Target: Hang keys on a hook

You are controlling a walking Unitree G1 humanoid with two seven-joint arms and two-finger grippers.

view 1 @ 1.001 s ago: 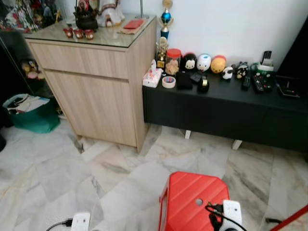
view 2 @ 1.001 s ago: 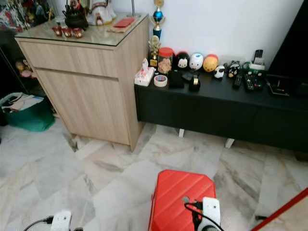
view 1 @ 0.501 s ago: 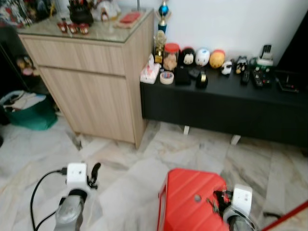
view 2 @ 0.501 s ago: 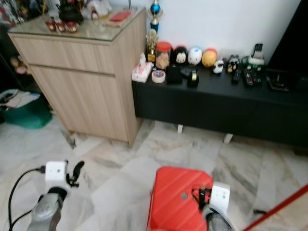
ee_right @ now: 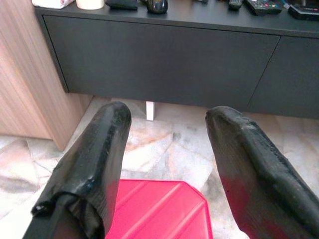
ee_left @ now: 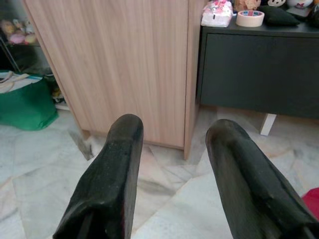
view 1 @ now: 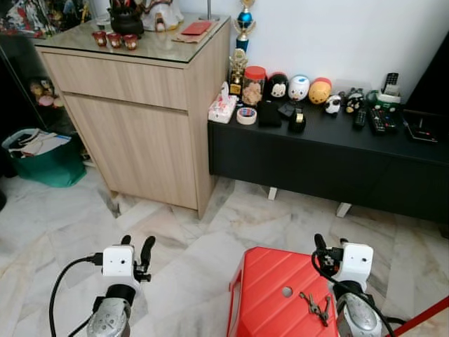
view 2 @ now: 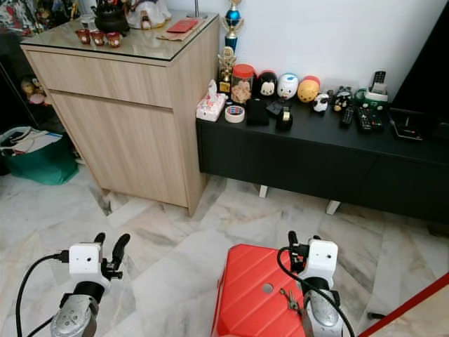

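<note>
A small bunch of keys (view 1: 316, 306) lies on the top of a red plastic stool (view 1: 270, 291) on the marble floor, close in front of me. My right gripper (view 1: 330, 244) is raised just above the stool's far right corner, beyond the keys, open and holding nothing. My left gripper (view 1: 137, 244) hovers over the floor to the left of the stool, also open and holding nothing. In the right wrist view the two black fingers (ee_right: 99, 144) frame the stool's edge (ee_right: 159, 209) and the dark console behind it.
A tall light-wood cabinet (view 1: 140, 119) stands at the back left. Beside it a low black console (view 1: 330, 158) carries toys, a tape roll (view 1: 245, 116) and remote controls. A green bag (view 1: 43, 160) sits on the floor at the far left. A red bar (view 1: 423, 319) crosses the lower right corner.
Both arms have risen from the bottom edge, so both grippers now stand up in front of me. The keys on the stool have come into sight. The camera shifted slightly.
</note>
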